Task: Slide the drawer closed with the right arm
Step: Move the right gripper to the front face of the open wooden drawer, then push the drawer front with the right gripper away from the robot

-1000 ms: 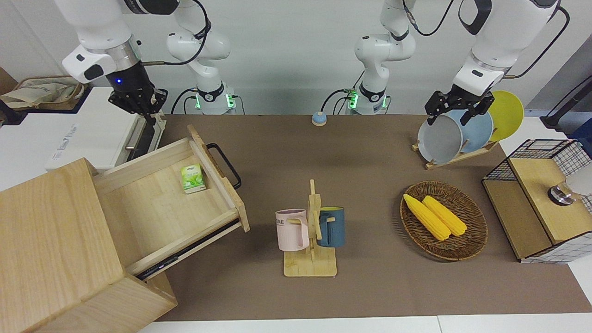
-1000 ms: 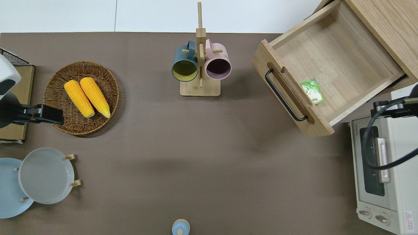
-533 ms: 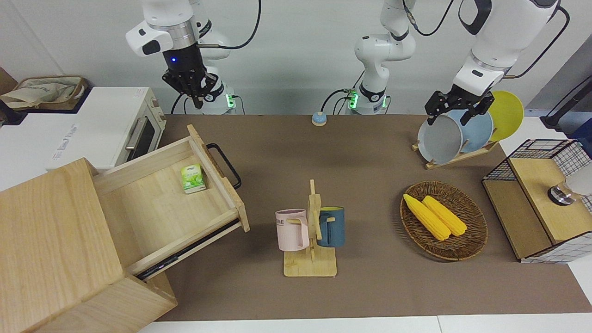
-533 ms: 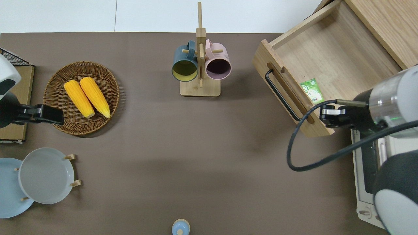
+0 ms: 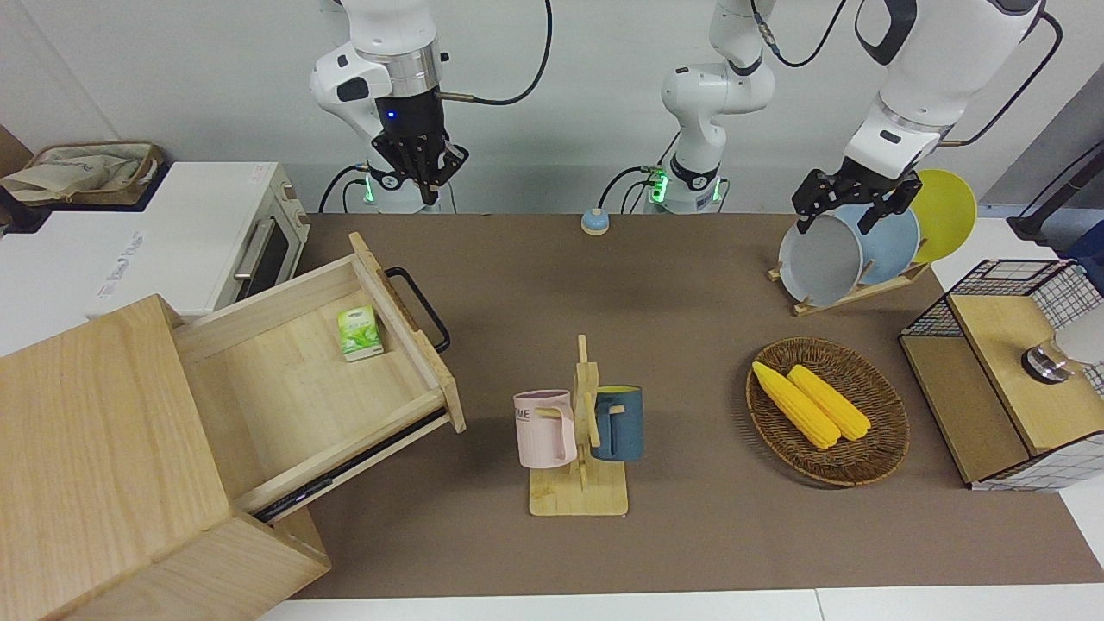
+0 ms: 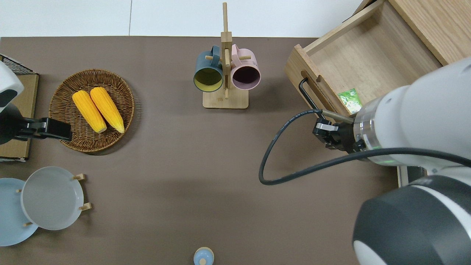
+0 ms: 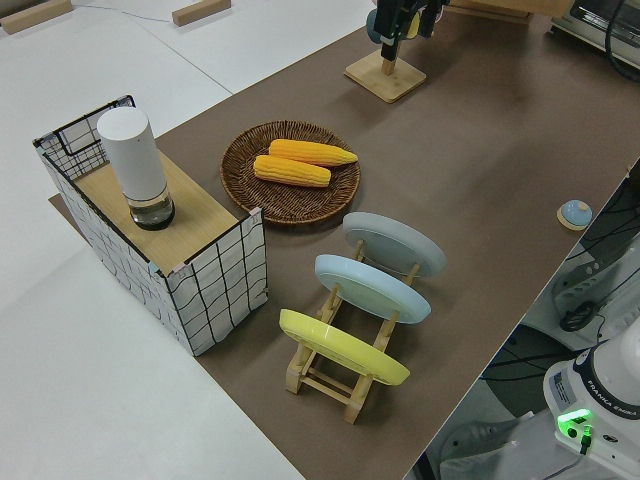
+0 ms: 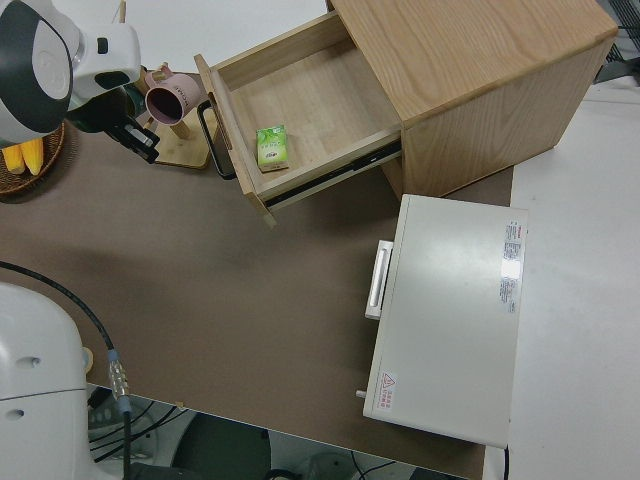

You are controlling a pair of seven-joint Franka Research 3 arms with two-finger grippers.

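At the right arm's end of the counter [image 5: 517,259], the drawer [image 5: 310,379] is standing pulled well out of its light-wood cabinet [image 5: 103,466], so nothing of the closing is done yet. The right pincer [image 6: 323,133] is hanging over the bare counter just beside the drawer's front panel and black loop handle [image 6: 317,106], not touching either (whether its fingers are spread or closed, I cannot tell). By my judgement it is lining up to push on the front panel, and the whole slide is left to do.

Counting: one green packet [image 5: 358,332] is lying in the drawer, two mugs [image 5: 545,429] are hanging on a stand, two corn cobs [image 5: 811,404] are lying in one wicker basket [image 5: 888,431], and three plates [image 7: 370,290] are standing in a rack. The left arm is parked.
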